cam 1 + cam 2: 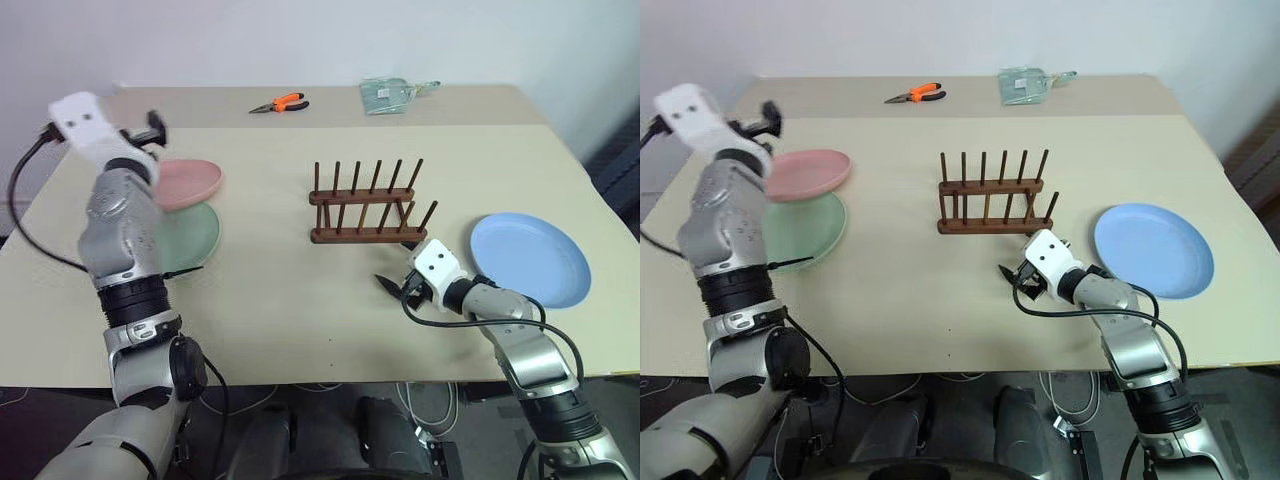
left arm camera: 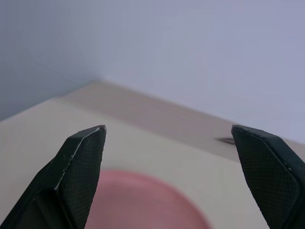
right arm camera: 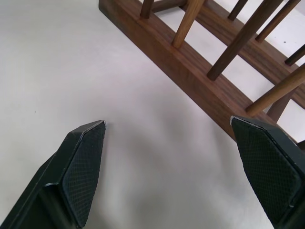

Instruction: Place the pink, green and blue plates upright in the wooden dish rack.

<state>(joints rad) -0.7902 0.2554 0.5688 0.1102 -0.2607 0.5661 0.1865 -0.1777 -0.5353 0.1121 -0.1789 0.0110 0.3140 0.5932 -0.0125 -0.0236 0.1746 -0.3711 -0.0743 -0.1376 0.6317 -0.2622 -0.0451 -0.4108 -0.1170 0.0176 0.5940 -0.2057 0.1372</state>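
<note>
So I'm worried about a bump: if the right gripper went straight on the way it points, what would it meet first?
Probably the near rail of the wooden dish rack. The right gripper, open and empty, points along the table toward it; depth is hard to judge.

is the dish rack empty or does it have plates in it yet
Empty. The wooden dish rack shows only bare pegs; the pink plate, green plate and blue plate all lie flat on the table.
</note>
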